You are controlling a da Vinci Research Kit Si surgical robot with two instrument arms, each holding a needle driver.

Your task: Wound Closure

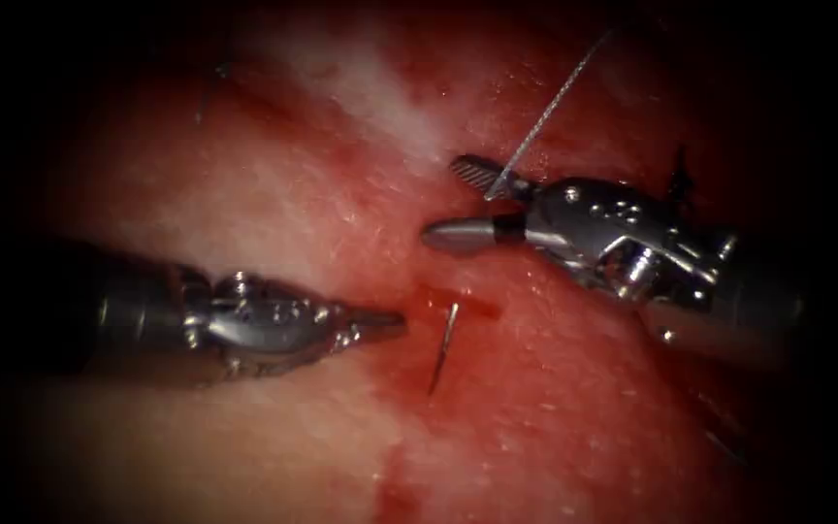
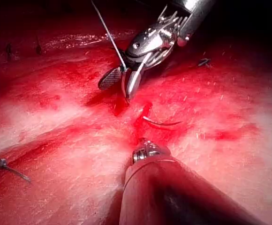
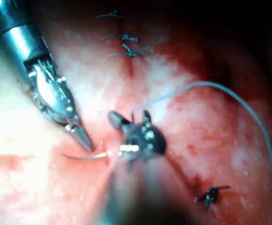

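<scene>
The tissue [image 1: 273,194] has a red, wet cut [image 1: 458,301] running through its middle. The curved needle [image 1: 443,347] stands partly in the tissue at the cut, a short bare length showing; neither tool holds it [image 2: 160,123] [image 3: 82,157]. My left tool [image 1: 395,320] lies on the left side, jaws shut on nothing, its tip just left of the needle [image 3: 85,143]. My right tool [image 1: 443,201] hovers above and right of the cut with its jaws spread open. The pale thread [image 1: 555,102] runs down into the gap between them [image 2: 109,33] and arcs away [image 3: 248,101].
Finished dark stitches cross the cut farther along [image 3: 124,37], and one knot [image 3: 211,194] sits near the right tool's shaft [image 1: 679,175]. Another cut thread end [image 2: 2,164] lies on the tissue. Red fluid [image 1: 395,485] pools along the cut.
</scene>
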